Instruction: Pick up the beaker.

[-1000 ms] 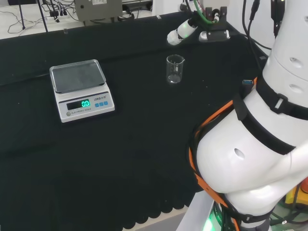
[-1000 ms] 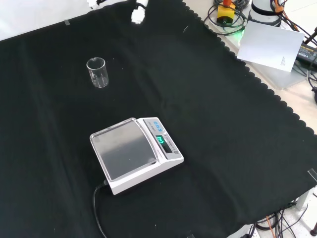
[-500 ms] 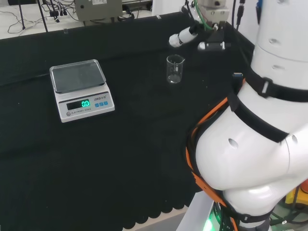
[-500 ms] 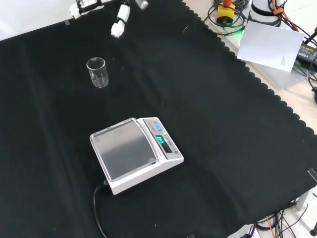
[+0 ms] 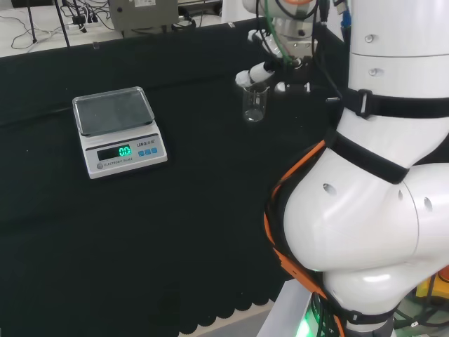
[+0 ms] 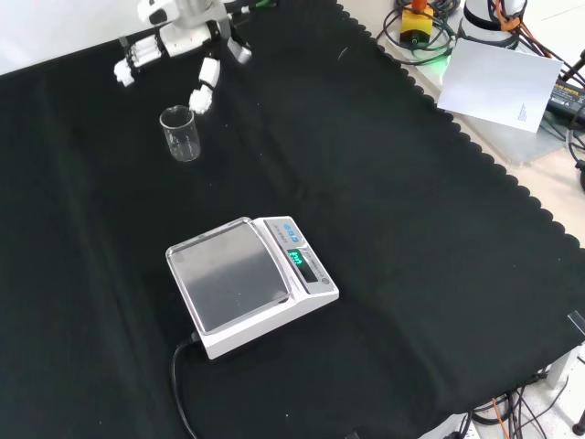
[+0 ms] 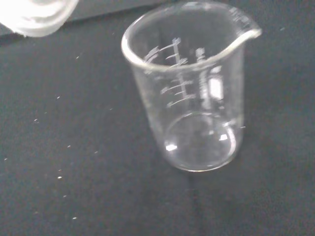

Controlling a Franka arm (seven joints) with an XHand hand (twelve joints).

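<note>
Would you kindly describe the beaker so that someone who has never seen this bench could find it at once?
In the front view, start at the white scale in the middle of the black cloth and look farther off, up and to the left. There the beaker stands upright, with the hand just beyond it. It is small, clear and empty, with printed marks and a pouring lip.

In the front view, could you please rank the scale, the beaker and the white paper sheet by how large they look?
1. Scale, largest.
2. White paper sheet, though it lies farther off, so this is unsure.
3. Beaker, clearly smallest.
</note>
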